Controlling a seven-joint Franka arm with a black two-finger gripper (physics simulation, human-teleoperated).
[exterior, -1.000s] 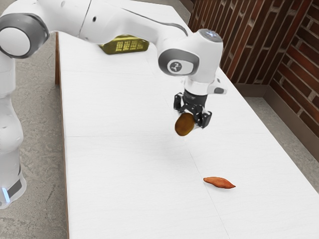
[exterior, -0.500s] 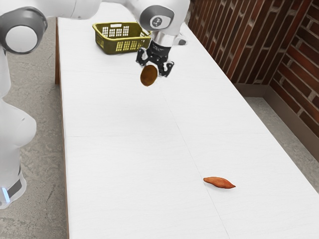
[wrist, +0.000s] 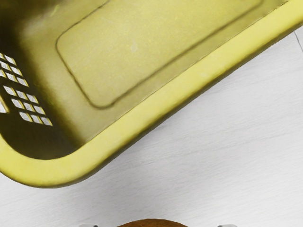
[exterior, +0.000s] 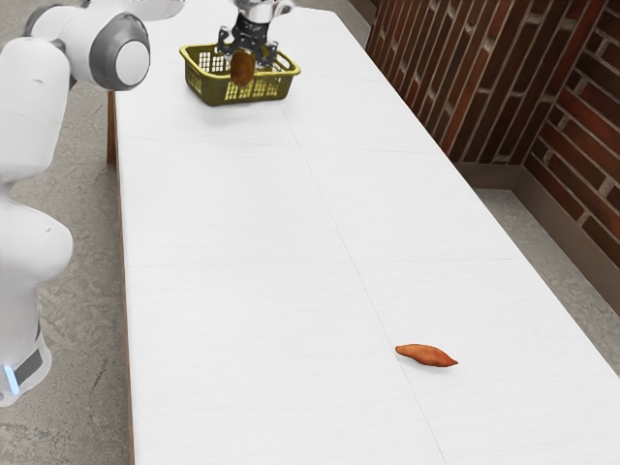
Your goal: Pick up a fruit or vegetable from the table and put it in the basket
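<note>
My gripper hangs at the near side of the olive-yellow basket in the exterior view, shut on a brown, rounded fruit or vegetable. The brown item overlaps the basket's near wall there. In the wrist view, the tips of my gripper peek in at the lower edge, on either side of the brown item. That item appears over the white table, just outside the basket's rim. The basket's visible floor is bare. An orange-brown sweet potato lies far from the basket.
The long white table carries the basket near its far end. A brick wall stands beyond the table edge at the exterior view's right.
Holding the brown item, my gripper has travelled from mid-table, up and leftward in the exterior view, to the basket. The basket and sweet potato have stayed put.
</note>
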